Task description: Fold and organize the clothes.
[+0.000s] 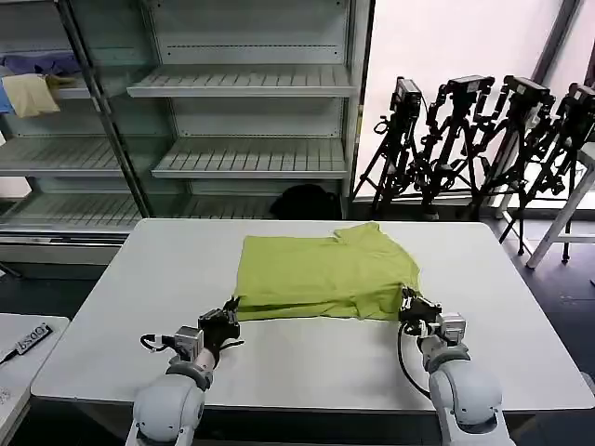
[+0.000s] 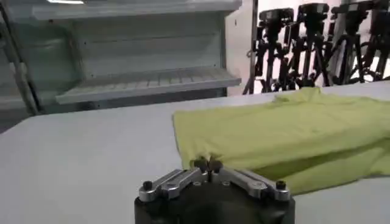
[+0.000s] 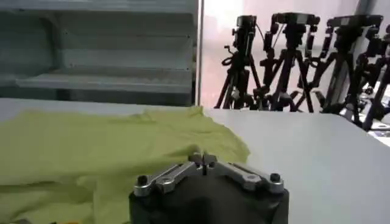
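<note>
The T-shirt (image 1: 321, 276), mid-frame on the worktop (image 1: 307, 358), looks partly folded; left gripper (image 1: 230, 312) and right gripper (image 1: 410, 305) pinch its near corners, jaws closed on cloth; more folds remain.

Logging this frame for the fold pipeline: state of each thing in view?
T-shirt: partly folded, flat on table, near edge doubled.
Left tool: shut on T-shirt's near-left corner.
Right tool: shut on T-shirt's near-right corner.
Shelves: hold cloths at far left.

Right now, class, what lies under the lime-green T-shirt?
The white table lies under the T-shirt. The shirt is folded over itself, so a lower layer shows along its near edge; anything between the layers is hidden.
</note>
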Robot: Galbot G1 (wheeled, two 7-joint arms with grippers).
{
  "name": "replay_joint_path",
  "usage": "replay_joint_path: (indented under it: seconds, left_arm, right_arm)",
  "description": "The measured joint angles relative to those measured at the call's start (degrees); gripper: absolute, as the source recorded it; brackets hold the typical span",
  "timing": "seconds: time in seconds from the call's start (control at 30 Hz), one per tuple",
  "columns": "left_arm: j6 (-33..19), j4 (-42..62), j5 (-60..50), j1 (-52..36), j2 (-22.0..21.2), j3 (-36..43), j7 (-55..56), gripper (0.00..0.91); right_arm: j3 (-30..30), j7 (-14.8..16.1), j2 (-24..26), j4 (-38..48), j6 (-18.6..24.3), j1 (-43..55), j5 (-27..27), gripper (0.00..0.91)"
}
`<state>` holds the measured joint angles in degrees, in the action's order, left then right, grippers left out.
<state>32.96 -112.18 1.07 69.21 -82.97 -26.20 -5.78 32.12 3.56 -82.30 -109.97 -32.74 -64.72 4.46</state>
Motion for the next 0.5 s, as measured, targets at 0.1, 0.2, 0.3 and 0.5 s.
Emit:
replay_joint_path:
  seconds: [0.1, 0.2, 0.3, 0.5]
  left_arm:
    - [0.0, 0.8, -0.6, -0.7, 0.0, 0.1, 0.0, 0.000]
    - [-0.2, 1.4, -1.1, -1.2, 0.0, 0.3, -0.1, 0.846]
    - [-0.3, 1.9, -1.5, -1.5, 0.0, 0.5, 0.0, 0.907]
    - [-1.0, 2.1, -2.0, -1.8, -0.1, 0.5, 0.2, 0.907]
  right_arm:
    - [-0.1, 0.0, 0.0, 0.8, 0.0, 0.7, -0.4, 0.000]
    - [-0.1, 0.0, -0.2, 1.6, 0.0, 1.5, -0.9, 0.071]
    - [-0.2, 0.0, -0.3, 2.2, 0.1, 2.0, -1.5, 0.907]
    - [-0.2, -0.4, -0.3, 3.0, 0.5, 3.0, -2.2, 0.907]
